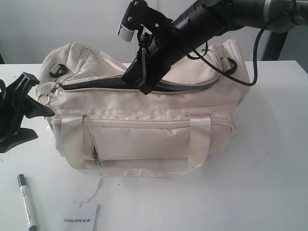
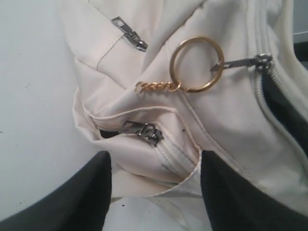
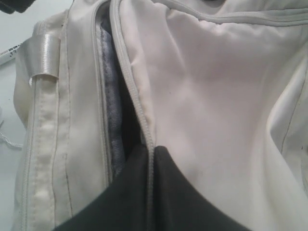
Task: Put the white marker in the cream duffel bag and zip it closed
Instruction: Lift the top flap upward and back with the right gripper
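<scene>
The left end effector (image 2: 155, 163) is released, its 2 fingers spread. The end of the cream duffel bag (image 1: 144, 130) sits just ahead of them; whether they touch it cannot be told. Beyond the fingers, a gold ring (image 2: 196, 64) with a chain (image 2: 155, 87) is attached to the top zipper slider (image 2: 250, 61).

The right end effector (image 3: 149, 151) is clenched on the zipper edge of the bag's top flap, and its tips hide the pinched part. Beside it the top opening gapes, showing only grey and dark lining (image 3: 113, 96). Contents cannot be made out.

The white marker (image 1: 27, 201) lies on the surface (image 1: 269, 168) outside the bag, well apart from both end effectors and nearer the left one. Its far end is cut off at the frame edge, as is the white card (image 1: 79, 219) near it.
</scene>
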`<control>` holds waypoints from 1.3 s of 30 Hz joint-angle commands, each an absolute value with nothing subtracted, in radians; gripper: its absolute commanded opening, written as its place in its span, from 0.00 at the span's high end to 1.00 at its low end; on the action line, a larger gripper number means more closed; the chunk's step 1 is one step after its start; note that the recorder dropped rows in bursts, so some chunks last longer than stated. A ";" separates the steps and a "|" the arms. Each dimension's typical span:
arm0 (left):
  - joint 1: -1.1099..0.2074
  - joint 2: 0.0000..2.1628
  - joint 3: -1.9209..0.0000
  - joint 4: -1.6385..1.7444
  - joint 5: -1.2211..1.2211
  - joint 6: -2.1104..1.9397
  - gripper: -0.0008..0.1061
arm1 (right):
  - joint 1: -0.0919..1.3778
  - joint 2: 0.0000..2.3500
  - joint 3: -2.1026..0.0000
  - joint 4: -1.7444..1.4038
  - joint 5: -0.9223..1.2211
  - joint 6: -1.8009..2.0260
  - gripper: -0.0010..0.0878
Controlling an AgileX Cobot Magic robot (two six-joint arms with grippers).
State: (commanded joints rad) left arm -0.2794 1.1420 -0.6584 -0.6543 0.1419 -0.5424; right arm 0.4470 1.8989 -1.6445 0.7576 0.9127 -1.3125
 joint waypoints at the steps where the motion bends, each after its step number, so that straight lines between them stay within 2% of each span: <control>1: -0.290 1.144 -0.658 -0.659 0.120 -0.542 0.44 | 0.447 1.899 -1.644 0.758 0.913 -1.313 0.99; 17: -0.334 1.280 -0.658 -0.720 -0.013 -0.547 0.46 | 0.447 1.899 -1.644 0.758 0.917 -1.313 0.99; 21: -0.334 1.308 -0.658 -0.730 -0.013 -0.566 0.55 | 0.447 1.899 -1.644 0.758 0.915 -1.313 0.99; 25: -0.334 1.317 -0.658 -0.732 -0.029 -0.578 0.60 | 0.447 1.899 -1.644 0.758 0.915 -1.313 0.99; 27: -0.334 1.317 -0.658 -0.732 -0.027 -0.578 0.71 | 0.447 1.899 -1.644 0.758 0.915 -1.313 0.99; 28: -0.334 1.317 -0.658 -0.728 -0.022 -0.570 0.89 | 0.447 1.899 -1.644 0.758 0.913 -1.313 0.99; 29: -0.334 1.317 -0.658 -0.728 -0.022 -0.567 0.98 | 0.447 1.899 -1.644 0.758 0.910 -1.313 0.99; 35: -0.334 1.317 -0.658 -0.723 -0.021 -0.561 0.99 | 0.447 1.899 -1.644 0.766 0.744 -1.183 0.99; 39: -0.334 1.317 -0.658 -0.723 -0.021 -0.561 0.99 | 0.447 1.897 -1.644 0.772 0.543 -1.057 0.99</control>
